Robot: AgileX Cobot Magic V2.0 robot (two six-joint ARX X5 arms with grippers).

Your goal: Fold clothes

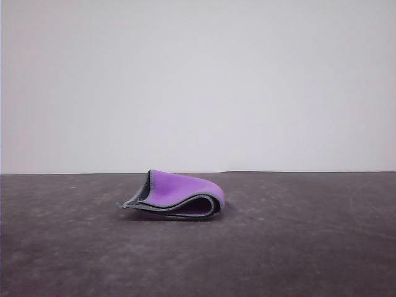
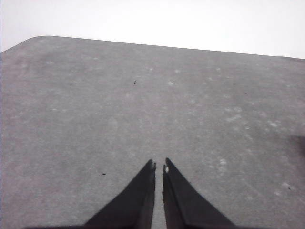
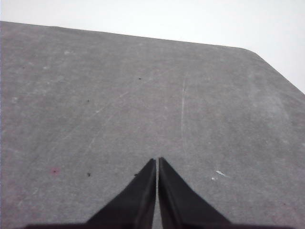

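The clothes (image 1: pixel 176 193) lie folded over on the dark grey table (image 1: pixel 297 247), a little left of centre in the front view. The purple face is on the outside, and a dark grey layer with a pale stitched edge shows along the fold's open side. In the left wrist view my left gripper (image 2: pixel 159 166) hovers over bare tabletop with its black fingers nearly together and nothing between them. My right gripper (image 3: pixel 157 160) in the right wrist view is likewise shut over bare table, holding nothing.
The table (image 2: pixel 95 109) has a rounded far corner in each wrist view. A plain pale wall (image 1: pixel 198 80) stands behind the table's far edge. Faint scratches and specks mark the surface (image 3: pixel 183 109).
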